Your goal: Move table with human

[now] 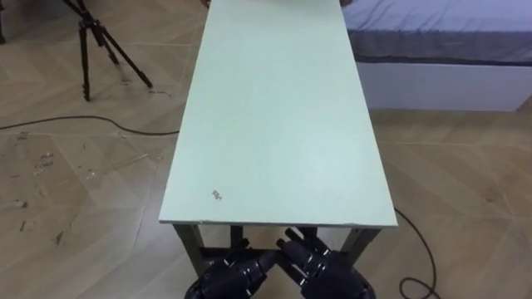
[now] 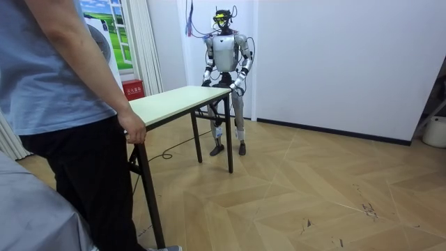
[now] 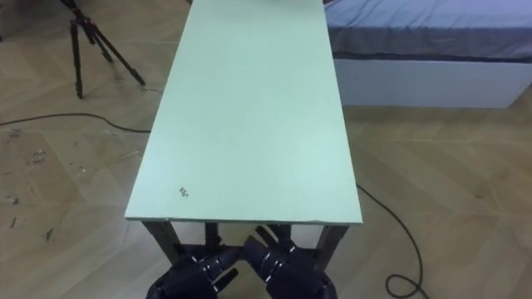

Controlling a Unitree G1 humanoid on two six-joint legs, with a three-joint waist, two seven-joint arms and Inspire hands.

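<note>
A long table (image 1: 274, 124) with a pale green top and dark legs stretches away from me. I stand at one short end of the table (image 2: 182, 97), and my hands are low in front of my hips. My left hand (image 1: 237, 272) and right hand (image 1: 324, 267) sit side by side just below and before the near edge. Their fingers are relaxed and point toward the frame under the top, holding nothing. At the far end a person (image 2: 63, 104) stands with both hands (image 2: 134, 130) gripping the table's edge.
A tripod (image 1: 96, 41) stands on the wood floor to the table's left, with a dark cable (image 1: 83, 123) running past it. A bed (image 1: 440, 50) lies close along the table's right side. A red box (image 2: 132, 89) sits by the curtain behind the table.
</note>
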